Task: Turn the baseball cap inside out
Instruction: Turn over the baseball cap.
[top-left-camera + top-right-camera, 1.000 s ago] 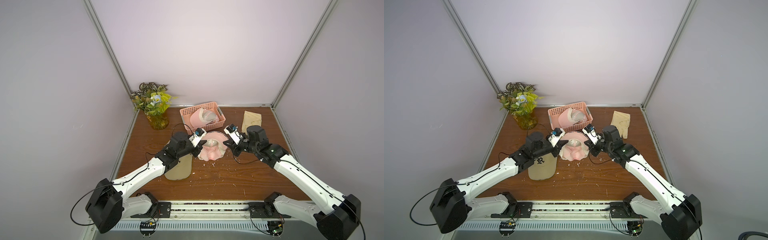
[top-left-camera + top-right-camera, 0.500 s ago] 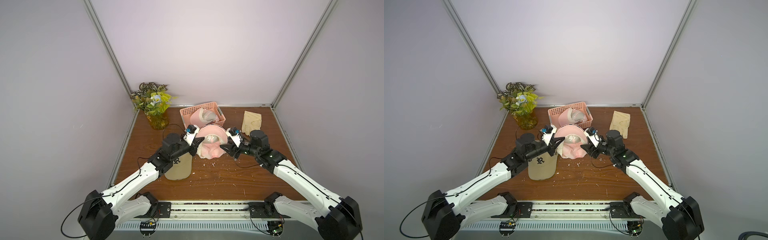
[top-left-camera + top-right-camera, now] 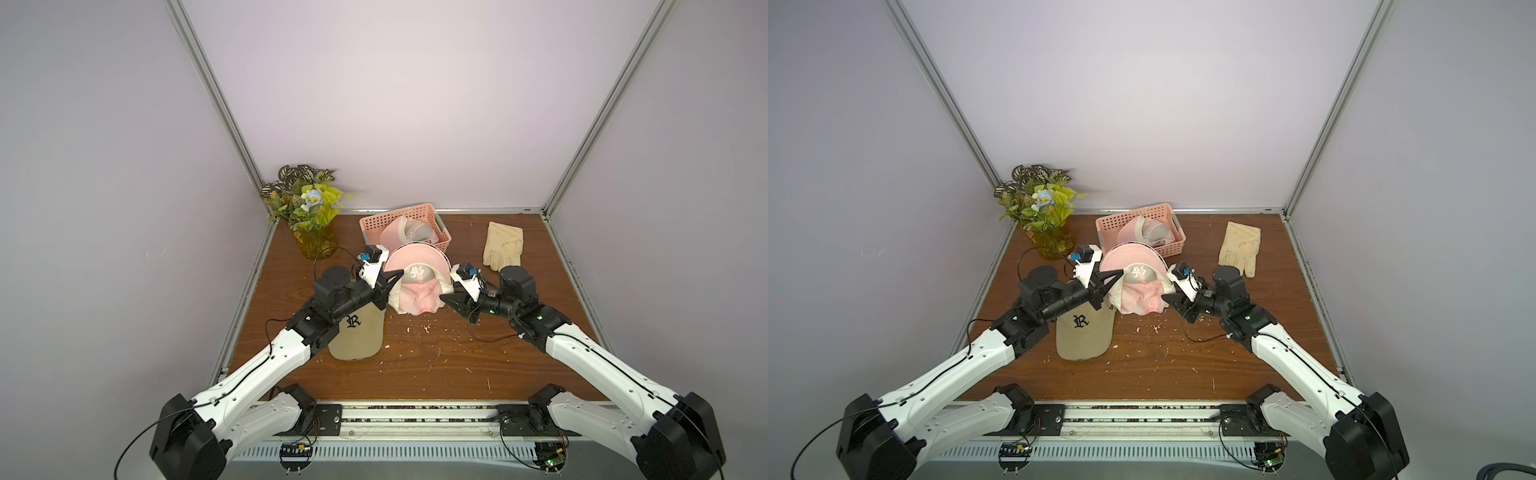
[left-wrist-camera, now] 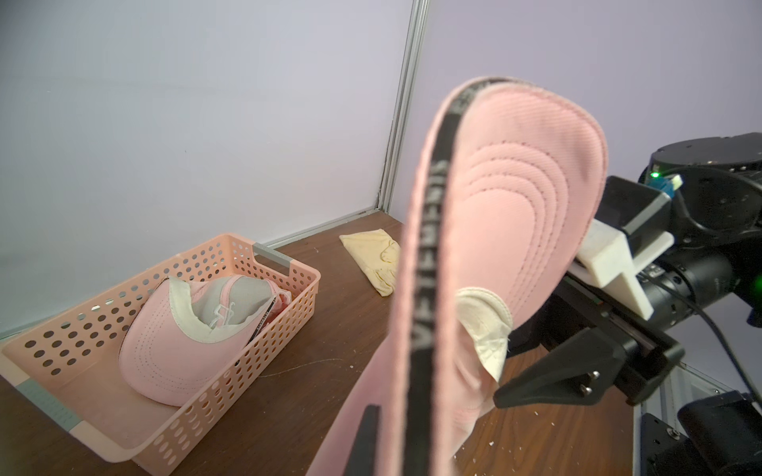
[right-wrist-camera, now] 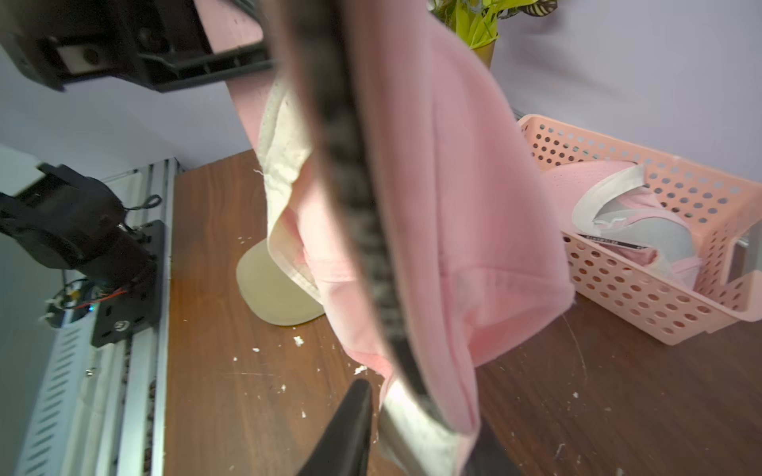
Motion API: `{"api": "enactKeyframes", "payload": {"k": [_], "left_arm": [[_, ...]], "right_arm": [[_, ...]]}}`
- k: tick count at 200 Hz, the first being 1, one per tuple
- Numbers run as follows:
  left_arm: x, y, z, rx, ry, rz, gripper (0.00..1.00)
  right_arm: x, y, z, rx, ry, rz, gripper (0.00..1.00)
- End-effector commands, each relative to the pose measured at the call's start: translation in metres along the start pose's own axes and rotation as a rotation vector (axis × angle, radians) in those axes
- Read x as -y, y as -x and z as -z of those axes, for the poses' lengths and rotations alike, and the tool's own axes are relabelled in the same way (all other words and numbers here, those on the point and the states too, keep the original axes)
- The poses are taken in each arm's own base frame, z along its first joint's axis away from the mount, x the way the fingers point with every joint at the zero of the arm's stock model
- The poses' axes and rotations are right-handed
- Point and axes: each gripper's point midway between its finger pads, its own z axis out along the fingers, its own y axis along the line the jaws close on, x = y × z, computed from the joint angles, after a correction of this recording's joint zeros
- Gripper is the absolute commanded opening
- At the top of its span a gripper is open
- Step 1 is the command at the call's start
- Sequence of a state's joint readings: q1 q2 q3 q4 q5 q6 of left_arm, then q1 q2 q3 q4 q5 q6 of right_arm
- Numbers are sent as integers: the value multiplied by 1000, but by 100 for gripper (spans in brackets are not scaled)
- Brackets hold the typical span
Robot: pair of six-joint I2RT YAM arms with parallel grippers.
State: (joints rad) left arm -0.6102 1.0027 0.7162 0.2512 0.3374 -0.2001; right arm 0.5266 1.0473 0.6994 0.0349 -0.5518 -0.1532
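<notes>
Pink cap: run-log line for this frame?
object: pink cap | state: held up, brim up, crown crumpled | left gripper: shut on its edge | right gripper: straddling its edge, grip unclear

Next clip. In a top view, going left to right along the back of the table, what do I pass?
flowers → pink basket → glove
</notes>
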Motion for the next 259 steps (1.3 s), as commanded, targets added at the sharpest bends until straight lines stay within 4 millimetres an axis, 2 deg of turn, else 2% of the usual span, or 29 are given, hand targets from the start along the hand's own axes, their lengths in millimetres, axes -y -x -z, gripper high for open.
{"api": "enactKeyframes", "payload": {"k": [1, 60, 124, 165, 187, 219, 244, 259], "left_arm": [[12, 48, 11, 151, -58, -15, 0], [6, 56, 15, 185, -74, 24, 0], [13, 57, 14, 198, -139, 43, 0], [9, 60, 15, 216, -142, 73, 0], [9, 61, 16, 223, -163, 97, 0], [7, 56, 15, 218, -159, 117, 0], [-7, 49, 13, 213, -81, 143, 0], [-22, 48, 13, 220, 4, 170, 0]], "right_arm": [[-20, 4, 2, 25, 109, 20, 31], [-48, 4, 3, 26, 294, 19, 32], [-54, 9, -3, 31, 365, 9, 28], [-57, 15, -4, 49, 371, 17, 24], [-48, 15, -7, 50, 310, 10, 22], [-31, 34, -3, 120, 192, -22, 0], [-7, 55, 9, 201, 20, -102, 0], [18, 60, 18, 234, -140, -189, 0]]}}
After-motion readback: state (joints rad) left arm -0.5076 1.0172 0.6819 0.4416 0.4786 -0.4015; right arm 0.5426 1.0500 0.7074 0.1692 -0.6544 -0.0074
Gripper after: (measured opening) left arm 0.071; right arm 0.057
